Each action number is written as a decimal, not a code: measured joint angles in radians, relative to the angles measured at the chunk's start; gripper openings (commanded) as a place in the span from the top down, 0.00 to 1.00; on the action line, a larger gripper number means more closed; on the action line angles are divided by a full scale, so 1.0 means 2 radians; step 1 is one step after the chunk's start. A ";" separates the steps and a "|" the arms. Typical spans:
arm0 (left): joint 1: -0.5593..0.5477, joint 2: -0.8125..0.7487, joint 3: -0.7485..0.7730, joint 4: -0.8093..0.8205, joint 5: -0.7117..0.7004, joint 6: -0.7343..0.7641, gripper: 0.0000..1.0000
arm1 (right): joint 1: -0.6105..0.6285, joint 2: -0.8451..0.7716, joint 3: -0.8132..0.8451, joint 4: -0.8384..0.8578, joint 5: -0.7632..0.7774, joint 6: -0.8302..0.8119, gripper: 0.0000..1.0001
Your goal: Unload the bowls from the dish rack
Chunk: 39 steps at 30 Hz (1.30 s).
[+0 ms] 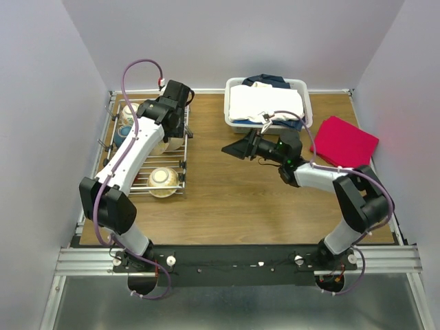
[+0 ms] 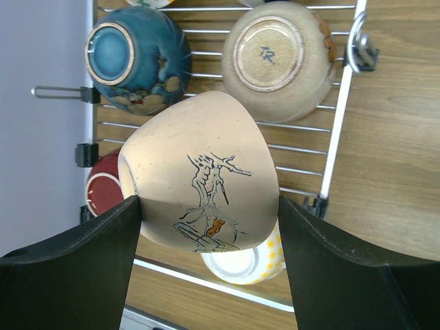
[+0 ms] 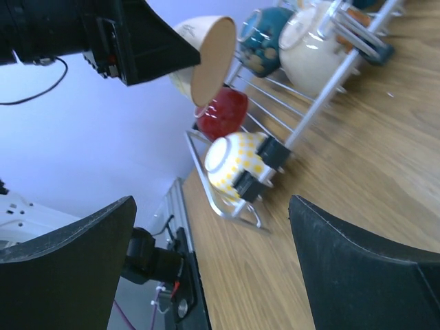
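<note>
Left wrist view: my left fingers (image 2: 82, 268) clamp a cream bowl (image 2: 199, 175) by its sides, held above the dish rack (image 2: 340, 130). Step in hand, I judge: lift-out. Next: pass it to my right fingers. My right fingers (image 3: 62, 265) hang spread and empty. Top view: my left arm (image 1: 137, 148) covers part of the rack, so the other bowls (image 1: 163, 180) cannot be counted.
</note>
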 measured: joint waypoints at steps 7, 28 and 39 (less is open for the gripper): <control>0.002 -0.029 0.000 0.014 0.043 -0.023 0.65 | 0.023 0.106 0.068 0.103 -0.016 0.052 0.00; 0.002 -0.048 -0.030 0.045 0.123 -0.109 0.68 | 0.107 0.305 0.266 0.217 -0.008 -0.031 0.09; 0.002 -0.065 -0.074 0.080 0.149 -0.146 0.68 | 0.120 0.319 0.307 0.224 -0.024 -0.027 0.60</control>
